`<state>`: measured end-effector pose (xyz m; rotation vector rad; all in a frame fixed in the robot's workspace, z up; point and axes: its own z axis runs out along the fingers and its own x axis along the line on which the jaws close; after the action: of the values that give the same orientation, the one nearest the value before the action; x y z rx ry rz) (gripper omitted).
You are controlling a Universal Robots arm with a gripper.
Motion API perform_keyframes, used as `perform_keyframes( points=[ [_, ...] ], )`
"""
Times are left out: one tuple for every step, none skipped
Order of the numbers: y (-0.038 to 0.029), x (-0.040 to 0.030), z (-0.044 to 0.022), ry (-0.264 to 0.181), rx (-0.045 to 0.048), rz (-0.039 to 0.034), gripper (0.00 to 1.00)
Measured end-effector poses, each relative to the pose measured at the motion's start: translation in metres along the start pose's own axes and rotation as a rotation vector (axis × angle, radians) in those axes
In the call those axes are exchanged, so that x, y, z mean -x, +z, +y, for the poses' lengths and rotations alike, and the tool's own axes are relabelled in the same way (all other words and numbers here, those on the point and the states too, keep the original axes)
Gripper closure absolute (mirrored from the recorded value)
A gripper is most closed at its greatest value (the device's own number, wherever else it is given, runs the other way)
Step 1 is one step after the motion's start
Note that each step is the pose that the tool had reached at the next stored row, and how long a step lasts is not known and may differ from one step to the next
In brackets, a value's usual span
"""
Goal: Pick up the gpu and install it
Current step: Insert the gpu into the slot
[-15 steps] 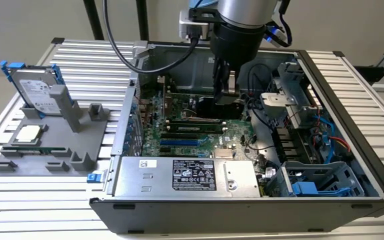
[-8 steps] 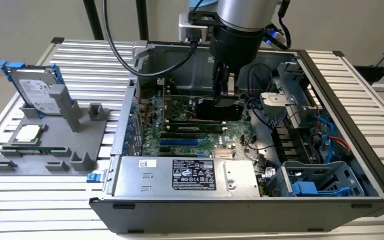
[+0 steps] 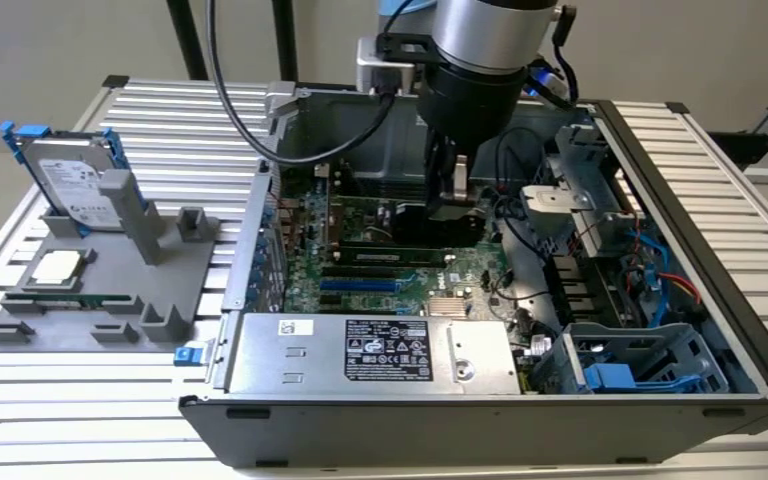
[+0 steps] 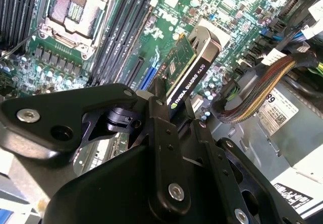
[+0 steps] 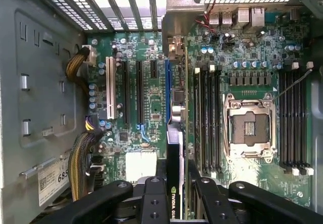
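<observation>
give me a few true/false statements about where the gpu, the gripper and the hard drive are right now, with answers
1. The gripper is shut on the gpu. True: its jaws clamp the card's edge in both wrist views.
2. The gpu lies flat on the grey holder outside the case. False: it is held on edge over the motherboard inside the computer case.
3. The hard drive stands upright in the grey holder at the exterior view's left. True.
4. The processor socket has a cooler mounted on it. False: the socket is bare and open.
5. The gripper is above the hard drive. False: it is inside the case, apart from the drive.
</observation>
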<state>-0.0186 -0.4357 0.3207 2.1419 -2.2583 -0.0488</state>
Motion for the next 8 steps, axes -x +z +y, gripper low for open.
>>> perform_keyframes(
  points=[
    [0.0007,0.0,0.0,0.0,0.0,0.0,1.0],
    [0.0014,-0.0001,0.0001,0.0,0.0,0.0,1.0],
    [0.0021,-0.0002,0.0002,0.0,0.0,0.0,1.0],
    [0.0028,-0.0003,0.0004,0.0,0.0,-0.0001,1.0],
    [0.0034,-0.0004,0.0005,0.0,0.0,0.0,1.0],
    [0.0041,-0.0005,0.0007,0.0,0.0,0.0,1.0],
    [0.005,-0.0005,0.001,0.0,0.0,0.0,1.0],
    [0.0058,-0.0005,0.0012,0.0,0.0,-0.0001,1.0]
  ],
)
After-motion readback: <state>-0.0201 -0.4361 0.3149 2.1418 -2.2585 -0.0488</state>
